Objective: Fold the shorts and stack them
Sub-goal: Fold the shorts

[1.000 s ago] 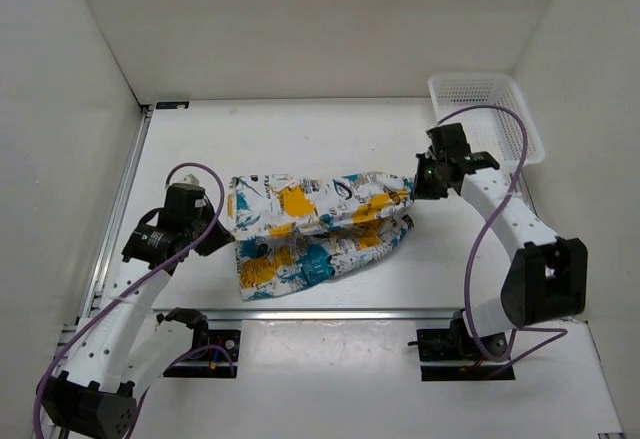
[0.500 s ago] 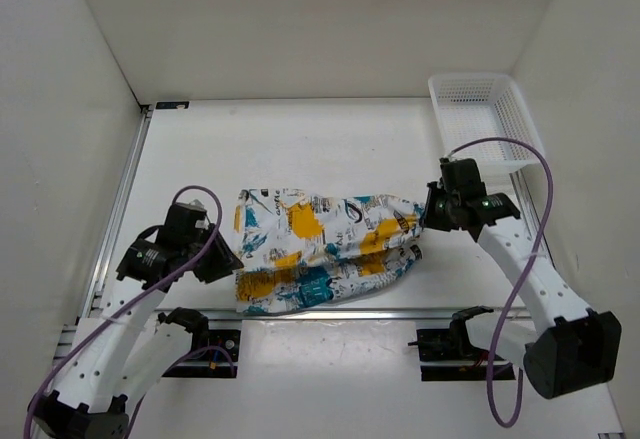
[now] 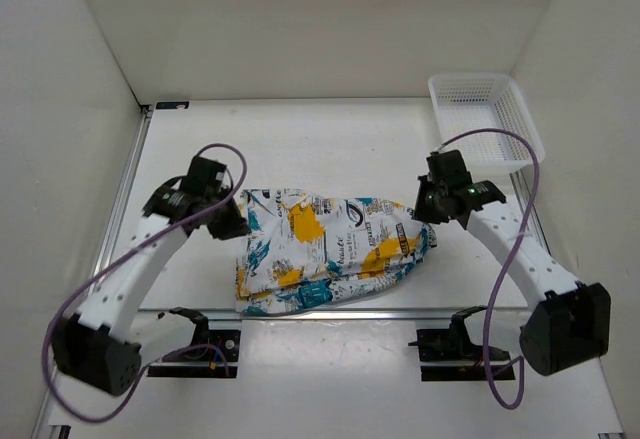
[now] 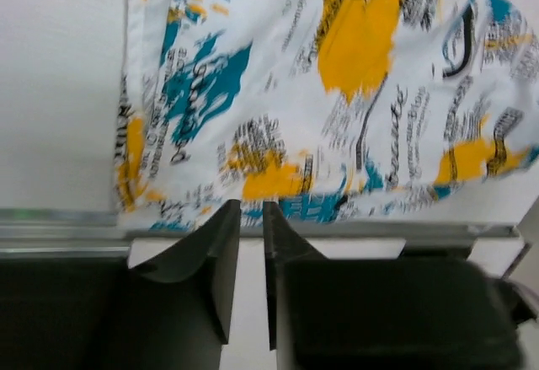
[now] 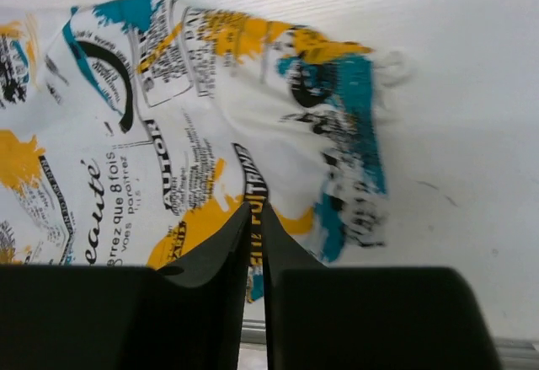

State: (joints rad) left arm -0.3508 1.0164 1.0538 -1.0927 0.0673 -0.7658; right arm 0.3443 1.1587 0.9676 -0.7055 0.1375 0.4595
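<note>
The shorts (image 3: 330,249), white with yellow, teal and black print, lie folded in a rumpled rectangle near the table's front edge. My left gripper (image 3: 228,221) hovers by their left end. In the left wrist view its jaws (image 4: 250,206) stand a narrow slit apart with nothing between them, and the shorts (image 4: 337,92) spread out beyond. My right gripper (image 3: 425,204) is at the shorts' far right corner. The right wrist view shows that gripper (image 5: 255,208) a thin gap open above the printed shorts (image 5: 168,134), with no cloth pinched.
A white mesh basket (image 3: 485,109) stands at the back right corner, beyond the right arm. White walls close in the table (image 3: 300,149) on three sides. A metal rail (image 3: 330,312) runs along the front edge just below the shorts.
Both grippers held the shorts stretched by their ends, carried them toward the front edge, then parted their jaws. The shorts now lie folded, and both grippers have drawn back.
</note>
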